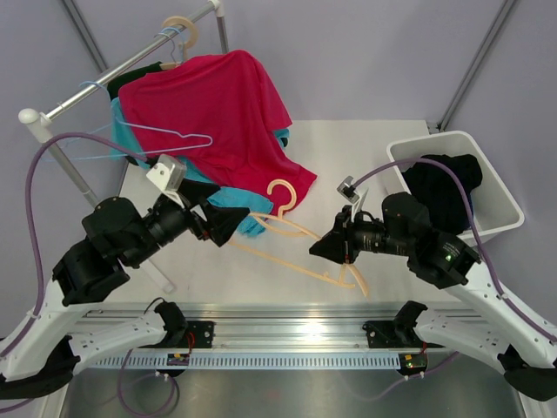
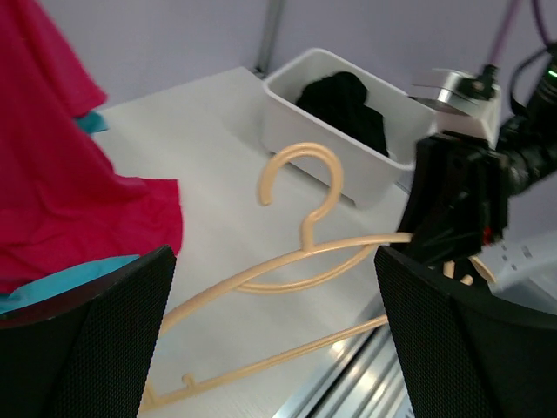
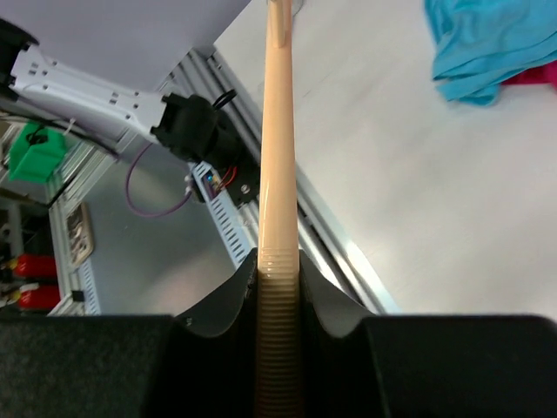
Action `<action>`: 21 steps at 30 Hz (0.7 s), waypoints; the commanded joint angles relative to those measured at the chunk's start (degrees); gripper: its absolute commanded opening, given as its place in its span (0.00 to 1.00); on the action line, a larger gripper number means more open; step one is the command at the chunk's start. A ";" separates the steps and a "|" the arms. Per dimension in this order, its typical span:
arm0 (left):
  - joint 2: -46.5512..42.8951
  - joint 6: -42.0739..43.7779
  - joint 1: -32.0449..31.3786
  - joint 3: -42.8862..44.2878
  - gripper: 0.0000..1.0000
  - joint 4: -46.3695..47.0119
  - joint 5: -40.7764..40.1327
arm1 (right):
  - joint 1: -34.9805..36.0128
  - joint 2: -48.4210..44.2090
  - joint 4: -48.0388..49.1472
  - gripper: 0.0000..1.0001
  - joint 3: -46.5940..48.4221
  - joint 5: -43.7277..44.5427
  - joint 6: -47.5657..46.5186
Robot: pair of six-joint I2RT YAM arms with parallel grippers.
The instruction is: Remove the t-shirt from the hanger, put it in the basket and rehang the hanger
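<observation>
My right tool (image 3: 280,279) is clamped shut on one arm of the peach hanger (image 2: 306,228), which looks bare and sits well above the worktop (image 1: 365,157). My left tool (image 1: 231,225) is spread wide with nothing between its fingers, just beside the cloth. The teal t-shirt (image 3: 487,39) hangs from the rail, partly under the red t-shirt (image 1: 218,104) that drapes down from the rail (image 1: 104,83). I cannot tell which of them came off this hanger. My worry is the hanger's free end. I grip it far out on one arm, so it may swivel in the tool as I move. It could then hook the teal cloth or the red hem and drag either off the rail.
</observation>
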 commanded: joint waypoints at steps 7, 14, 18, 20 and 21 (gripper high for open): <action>-6.20 -4.94 0.06 -2.46 0.99 -0.10 -24.50 | 0.24 3.63 2.76 0.00 11.95 18.99 -8.13; -11.83 -6.24 0.06 -5.63 0.99 -1.59 -22.14 | 0.24 11.20 3.72 0.00 22.77 22.95 -11.82; -16.75 -13.81 0.06 -9.41 0.99 -0.19 -20.21 | 0.33 14.27 9.68 0.00 25.33 25.49 -16.13; -17.64 -14.96 0.06 -9.16 0.99 -0.10 -17.75 | 0.24 15.33 11.71 0.00 25.94 26.12 -18.49; -17.82 -14.96 -0.03 -8.63 0.99 -0.10 -16.87 | 0.24 16.29 13.81 0.00 26.21 26.03 -19.29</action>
